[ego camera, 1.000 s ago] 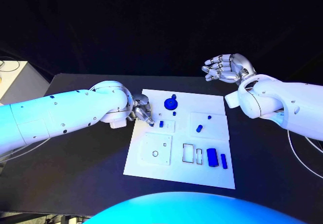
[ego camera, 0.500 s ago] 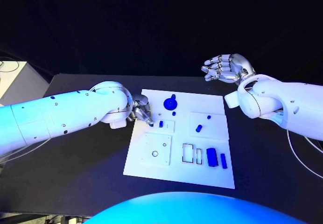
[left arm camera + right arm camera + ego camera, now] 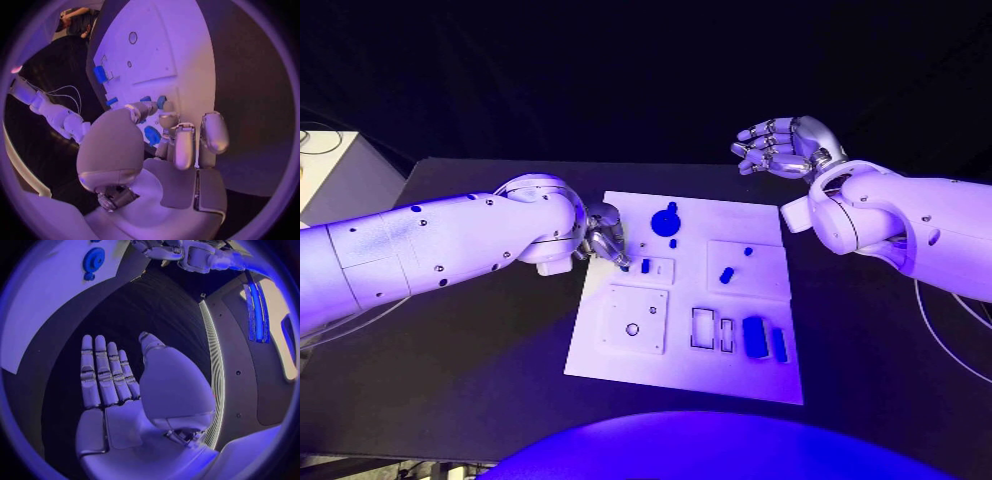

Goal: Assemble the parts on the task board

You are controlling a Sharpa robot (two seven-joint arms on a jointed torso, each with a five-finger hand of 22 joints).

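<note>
Meanwhile left hand (image 3: 606, 240) hovers over task board (image 3: 678, 375), right hand (image 3: 783, 147) spread

Two thick, rounded arms in smooth white shells, dotted with small dark screws. Each ends in a silver hand, left hand (image 3: 603, 238), right hand (image 3: 780, 147), with jointed metal fingers (image 3: 100, 375) and pale padded palms.

a robotics lab or test cell is suggested: a black tabletop (image 3: 473, 340) is set in a darkened room, a white task board (image 3: 747, 375) with cut-out slots is laid beside the left hand (image 3: 604, 238), and loose cables (image 3: 59, 92) are seen beyond it.
</note>
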